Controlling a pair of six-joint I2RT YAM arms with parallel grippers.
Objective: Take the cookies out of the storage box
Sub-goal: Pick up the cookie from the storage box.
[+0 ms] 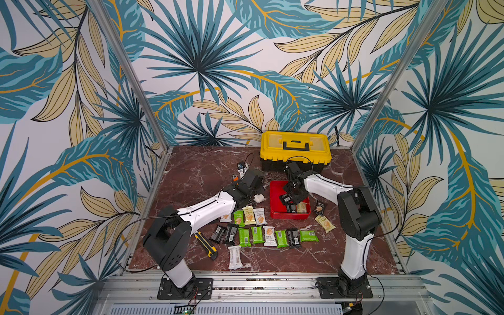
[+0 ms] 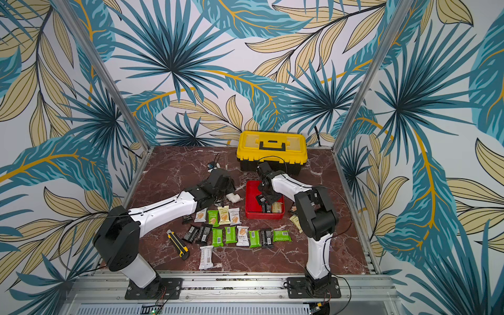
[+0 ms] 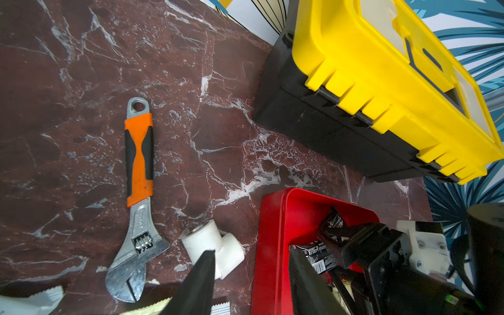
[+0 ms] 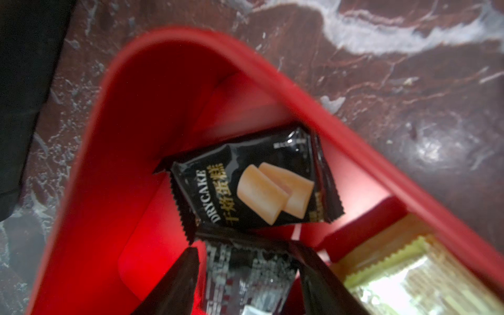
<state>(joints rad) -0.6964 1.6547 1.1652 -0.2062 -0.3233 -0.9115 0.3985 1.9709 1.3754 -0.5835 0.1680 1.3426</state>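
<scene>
Right claw (image 4: 248, 283) low inside our red storage box (image 4: 131, 163), fingers flanking a black cookie packet (image 4: 251, 261), pinching or not we cannot tell, left claw (image 3: 251, 253) spread apart just beside the box, other cookies (image 1: 257, 234) in rows on the marble table (image 1: 191, 174)

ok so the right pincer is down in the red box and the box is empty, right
Not empty. The right pincer is down in the red box, but the box holds two black packets and a cream packet; the right wrist view shows it.
</scene>
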